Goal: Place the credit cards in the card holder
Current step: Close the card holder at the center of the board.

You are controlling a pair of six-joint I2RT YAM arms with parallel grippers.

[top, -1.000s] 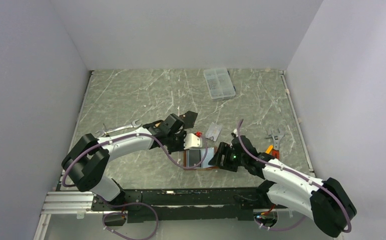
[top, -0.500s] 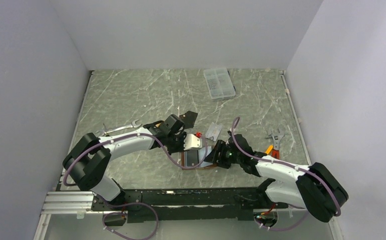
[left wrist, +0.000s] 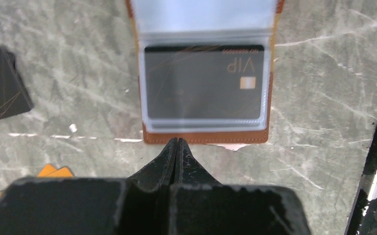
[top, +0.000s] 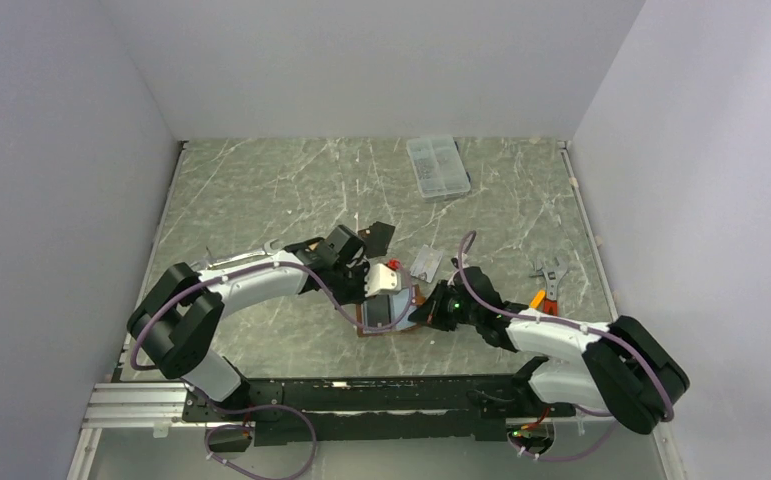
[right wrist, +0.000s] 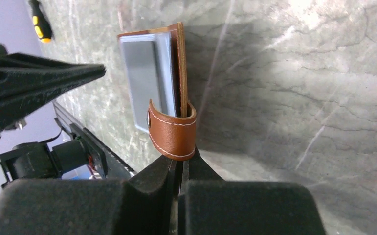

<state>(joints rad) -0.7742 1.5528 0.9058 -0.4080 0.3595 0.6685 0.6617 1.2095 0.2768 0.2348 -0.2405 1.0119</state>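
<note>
Card holder (left wrist: 206, 136) lies open on the surface (top: 261, 190), near the front edge and between the two arms. One clear pocket faces up. One black card (left wrist: 203, 83), marked VIP, sits fully inside that pocket. I count that card as done.

Still outside the holder:
- another black card (left wrist: 0, 83), flat on the surface just off the holder's side. Its edge looks thick, so it may be more than one; I cannot tell.
- an orange card (left wrist: 54, 171), only its corners showing past the left wrist body.
- a silver-grey card (top: 425, 263), lying a little beyond the holder toward the back.

My estimate is roughly one card in and the rest to go. The holder is not yet shut.

Left end effector (left wrist: 177, 142): fingers pressed together with nothing between them. The tips sit just at the holder's near leather edge. Whether they press on it or only sit beside it, I cannot tell.

Right end effector (right wrist: 180, 164): fingers closed at the snap tab (right wrist: 172, 134), which curls over right at the tips. I judge it is pinching the holder's flap there and lifting that side.

Farther out, a screwdriver (right wrist: 39, 24) lies past the holder and a clear box (top: 438, 166) sits near the back edge. Neither is involved.
</note>
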